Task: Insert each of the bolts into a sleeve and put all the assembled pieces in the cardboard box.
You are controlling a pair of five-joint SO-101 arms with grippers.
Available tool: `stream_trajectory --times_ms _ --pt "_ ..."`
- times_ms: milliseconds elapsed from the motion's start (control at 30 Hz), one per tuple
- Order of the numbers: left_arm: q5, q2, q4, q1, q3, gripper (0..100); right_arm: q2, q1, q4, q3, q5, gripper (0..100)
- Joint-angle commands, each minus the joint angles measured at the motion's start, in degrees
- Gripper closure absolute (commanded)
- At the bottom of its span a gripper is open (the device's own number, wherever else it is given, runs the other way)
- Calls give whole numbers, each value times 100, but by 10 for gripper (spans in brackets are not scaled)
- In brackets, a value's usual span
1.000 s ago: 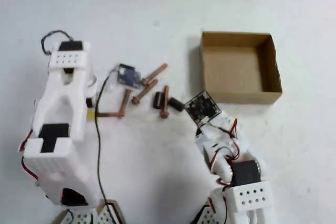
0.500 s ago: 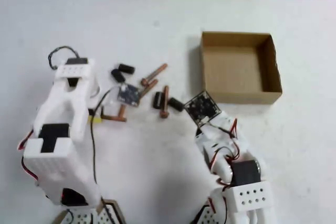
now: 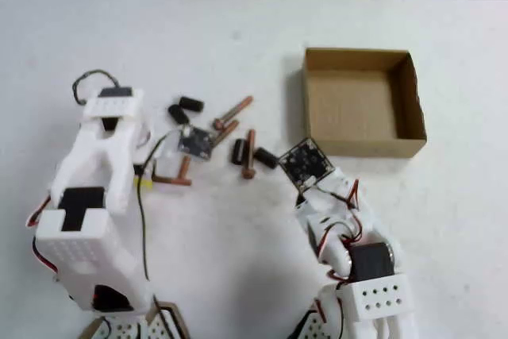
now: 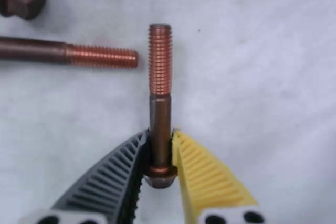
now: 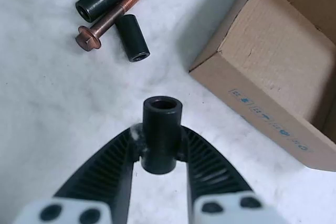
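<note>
White tabletop (image 3: 238,21) is lying beneath me. My left gripper (image 4: 160,141) is pinching a stiff copper bolt (image 4: 160,77) near its head, threads free; my right gripper (image 5: 160,136) is clamping a smooth, probably slippery black sleeve (image 5: 163,121) near the cardboard box (image 5: 252,98).

Cardboard box (image 3: 361,101) right of bolts (image 3: 232,112), sleeves (image 3: 190,104); all on table (image 3: 238,29).

High view down over whole table (image 3: 238,13); wrist views close above same table
</note>
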Motion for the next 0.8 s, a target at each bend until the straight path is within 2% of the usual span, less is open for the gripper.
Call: stream_trajectory --times_ms 0,133,433,567,767 --pt "281 -382 589 40 -695 878 -57 40 -154 -53 0 982" --pt "308 -356 993 40 -1037 872 -57 40 -154 -53 0 982" --pt "475 -391 1169 75 -1398 876 -57 40 -154 -53 0 982" --pt "2013 -391 1556 84 -2048 874 -57 40 -180 -53 0 982" --pt "4985 -391 1987 207 -3156 876 -57 48 -593 185 0 982"
